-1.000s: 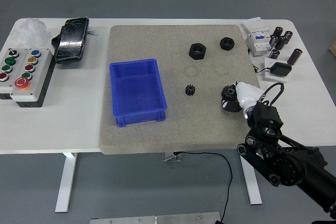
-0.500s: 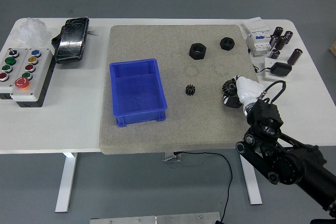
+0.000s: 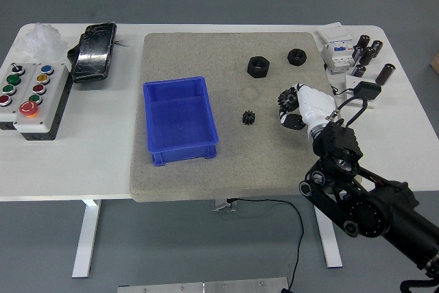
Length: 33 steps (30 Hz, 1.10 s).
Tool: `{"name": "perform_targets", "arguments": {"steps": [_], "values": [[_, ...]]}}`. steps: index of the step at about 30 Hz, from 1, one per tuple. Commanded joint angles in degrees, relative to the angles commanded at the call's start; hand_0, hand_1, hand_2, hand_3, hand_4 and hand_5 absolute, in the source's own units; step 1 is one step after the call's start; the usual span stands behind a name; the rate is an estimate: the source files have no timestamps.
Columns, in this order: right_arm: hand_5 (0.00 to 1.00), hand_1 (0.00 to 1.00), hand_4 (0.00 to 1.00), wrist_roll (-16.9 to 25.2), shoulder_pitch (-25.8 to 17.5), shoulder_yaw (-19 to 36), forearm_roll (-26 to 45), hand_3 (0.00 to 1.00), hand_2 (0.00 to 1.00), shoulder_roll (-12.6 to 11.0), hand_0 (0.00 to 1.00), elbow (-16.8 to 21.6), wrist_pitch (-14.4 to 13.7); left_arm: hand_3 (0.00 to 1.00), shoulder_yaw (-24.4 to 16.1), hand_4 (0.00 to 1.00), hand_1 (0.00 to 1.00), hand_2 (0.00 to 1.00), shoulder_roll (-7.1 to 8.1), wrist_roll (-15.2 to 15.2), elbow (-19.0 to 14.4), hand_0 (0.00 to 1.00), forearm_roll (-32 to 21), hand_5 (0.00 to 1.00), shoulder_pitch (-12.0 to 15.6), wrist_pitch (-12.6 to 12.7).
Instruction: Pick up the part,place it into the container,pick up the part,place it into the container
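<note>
In the head view, bare mat (image 3: 260, 162) lies open between the bin (image 3: 180, 121) and the right hand (image 3: 296, 106). The hand's fingers curl around a black gear (image 3: 285, 102), near the mat's right edge. A small gear (image 3: 248, 118) lies between.

White table (image 3: 103, 162) is carrying a grey mat (image 3: 233, 162) across its middle. At the left, a button box (image 3: 31, 97), a black pouch (image 3: 94, 53) and a crumpled white wad (image 3: 38, 38) are lying. At the right far corner, a white module (image 3: 336, 51), dark cylinders (image 3: 370, 53) and a black pad (image 3: 365, 90) are sitting.
</note>
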Motion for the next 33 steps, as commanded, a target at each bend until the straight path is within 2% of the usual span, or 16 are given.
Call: {"name": "perform_targets", "arguments": {"steps": [10,21,22,27,28,33], "values": [[0.054,0.502,0.481,2.4,5.7,-8.1,3.2,0.625,0.334,3.3,0.407,1.9,-2.3,0.615,0.0,0.612,0.546,0.550,0.25,0.2,0.0,0.614,-0.1,0.341,-0.1,0.0],[0.056,0.502,0.478,3.3,11.0,-19.3,5.7,0.623,0.333,6.3,0.404,1.5,-3.3,0.615,0.2,0.612,0.544,0.550,0.41,0.4,0.0,0.614,-0.2,0.341,-0.3,0.1],[0.111,0.604,0.420,3.2,11.4,-20.5,6.0,0.690,0.595,6.5,0.446,1.4,-3.2,0.615,0.2,0.612,0.545,0.550,0.44,0.4,0.0,0.614,-0.3,0.340,-0.3,0.1],[0.111,0.604,0.420,1.2,12.6,-23.6,5.3,0.690,0.595,7.4,0.446,0.6,-2.0,0.615,0.3,0.612,0.545,0.550,0.46,0.4,0.0,0.614,-0.3,0.340,-0.5,0.1],[0.207,0.750,0.653,0.6,12.7,-23.7,4.5,0.984,0.858,7.5,0.479,0.7,-2.2,0.615,0.3,0.613,0.545,0.550,0.44,0.4,0.0,0.614,-0.3,0.341,-0.5,0.1],[0.207,0.750,0.653,-0.1,13.0,-23.3,2.4,0.984,0.858,7.6,0.479,0.9,-2.8,0.615,0.3,0.613,0.545,0.550,0.38,0.4,0.0,0.614,-0.3,0.341,-0.4,0.1]]}}
